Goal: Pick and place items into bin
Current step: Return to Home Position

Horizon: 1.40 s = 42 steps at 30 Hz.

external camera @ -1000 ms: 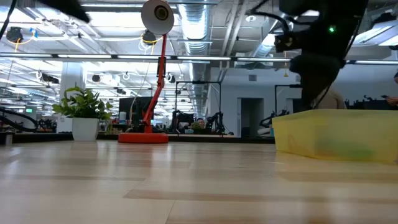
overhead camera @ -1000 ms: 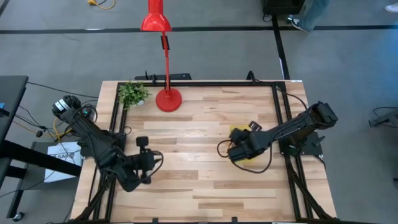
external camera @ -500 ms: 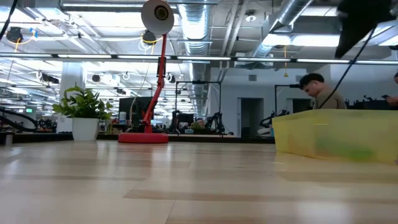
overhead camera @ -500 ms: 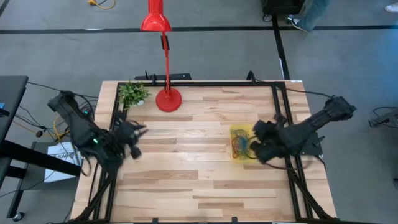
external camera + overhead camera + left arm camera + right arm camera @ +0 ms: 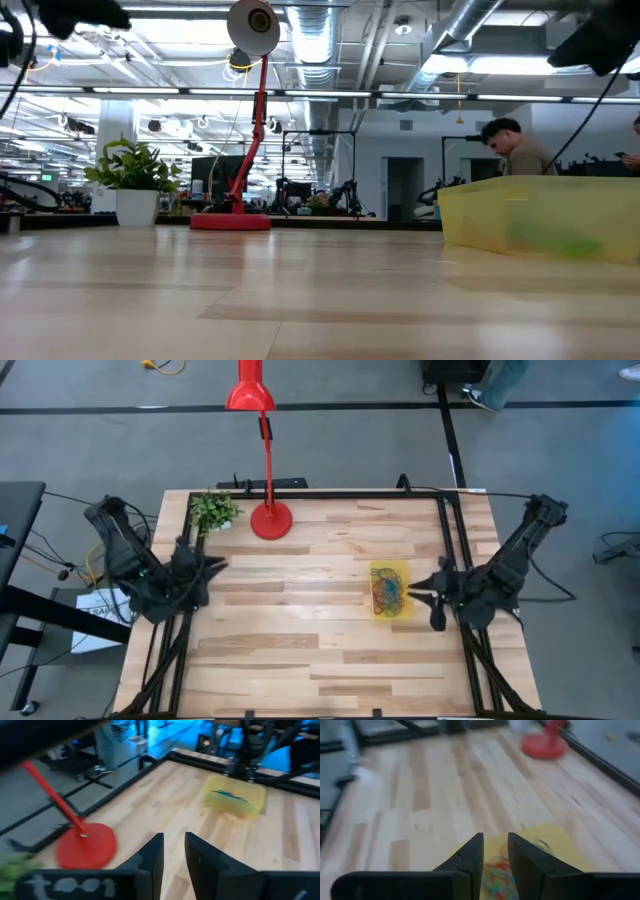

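The yellow translucent bin [image 5: 390, 590] stands flat on the table right of centre; it also shows in the low view [image 5: 540, 215] and in the left wrist view [image 5: 234, 796]. Several coloured loops [image 5: 388, 596] lie heaped inside it, seen close in the right wrist view [image 5: 497, 872]. My right gripper [image 5: 425, 598] hangs partly open just right of the bin, near the table's right edge, its fingers [image 5: 495, 842] pointing over the bin's rim. My left gripper [image 5: 207, 567] is partly open at the table's left edge, far from the bin, with nothing between its fingers [image 5: 173, 842].
A red lamp base [image 5: 271, 520] and a small potted plant [image 5: 213, 510] stand at the table's far edge. Black frame rails [image 5: 450, 540] run along both sides. Bare wood lies between the arms. A person [image 5: 515, 150] shows in the room beyond.
My right gripper has drawn back from over the bin toward the table's right edge, uncovering the bin and its loops. My left gripper has pulled away from the table's near-left area toward the left edge and farther back. The bin has stayed where it was.
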Motion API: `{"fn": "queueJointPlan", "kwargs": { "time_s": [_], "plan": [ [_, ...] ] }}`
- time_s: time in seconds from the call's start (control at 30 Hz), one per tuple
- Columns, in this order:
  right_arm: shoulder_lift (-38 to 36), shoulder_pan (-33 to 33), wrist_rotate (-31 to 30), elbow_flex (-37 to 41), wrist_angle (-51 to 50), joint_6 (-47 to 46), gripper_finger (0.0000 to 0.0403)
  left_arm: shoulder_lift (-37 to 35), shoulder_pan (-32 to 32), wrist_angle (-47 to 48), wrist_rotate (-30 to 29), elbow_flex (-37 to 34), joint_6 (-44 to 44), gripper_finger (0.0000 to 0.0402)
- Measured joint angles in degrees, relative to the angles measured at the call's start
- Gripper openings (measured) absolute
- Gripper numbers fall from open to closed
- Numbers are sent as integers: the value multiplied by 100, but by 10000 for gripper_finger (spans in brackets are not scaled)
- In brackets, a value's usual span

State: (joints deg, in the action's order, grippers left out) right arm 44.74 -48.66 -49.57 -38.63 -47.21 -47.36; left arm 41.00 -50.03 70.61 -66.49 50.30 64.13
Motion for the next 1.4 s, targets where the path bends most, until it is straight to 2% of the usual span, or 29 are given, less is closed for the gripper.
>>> {"fn": "queueJointPlan", "kwargs": {
  "time_s": [0.13, 0.23, 0.33, 0.43, 0.6, 0.73, 0.8, 0.9, 1.03, 1.1, 1.23, 1.4],
  "plan": [
    [-696, 55, 19, 1025, 1778, 1383, 83, -545, -157, -1249, -2, -1143, -389, 67],
    [-1223, 249, 173, 1632, 2408, 1855, 83, -1033, -212, -1602, -127, -1706, -382, 67],
    [-1749, 479, 306, 2027, 2645, 1868, 83, -1631, -244, -1603, -161, -1920, -361, 67],
    [-2368, 651, 323, 2275, 2682, 1912, 83, -2273, -306, -1622, -138, -1950, -769, 67],
    [-3551, 844, 409, 2550, 2938, 2742, 83, -3344, -426, -2036, -130, -1971, -1679, 67],
    [-4431, 1053, 1236, 2867, 3910, 3910, 83, -3880, -467, -3245, -127, -2370, -2882, 67],
    [-4437, 1180, 1675, 3095, 4448, 4455, 83, -4013, -467, -4282, -45, -2740, -3732, 67],
    [-4462, 1414, 2104, 3273, 5093, 4911, 83, -4077, -461, -5802, 414, -3348, -5071, 67],
    [-4371, 1863, 2252, 3444, 5013, 4764, 83, -4077, -376, -7493, 1228, -3929, -6419, 67],
    [-4467, 2108, 2628, 3443, 5129, 4711, 83, -4077, -267, -8068, 1625, -4096, -6857, 67],
    [-4430, 2646, 3410, 3435, 5488, 4830, 83, -4077, 58, -8521, 2272, -4284, -7347, 67],
    [-4456, 3437, 3812, 3435, 5466, 4691, 83, -4077, 672, -8459, 2744, -4312, -7237, 67]
  ]
}}
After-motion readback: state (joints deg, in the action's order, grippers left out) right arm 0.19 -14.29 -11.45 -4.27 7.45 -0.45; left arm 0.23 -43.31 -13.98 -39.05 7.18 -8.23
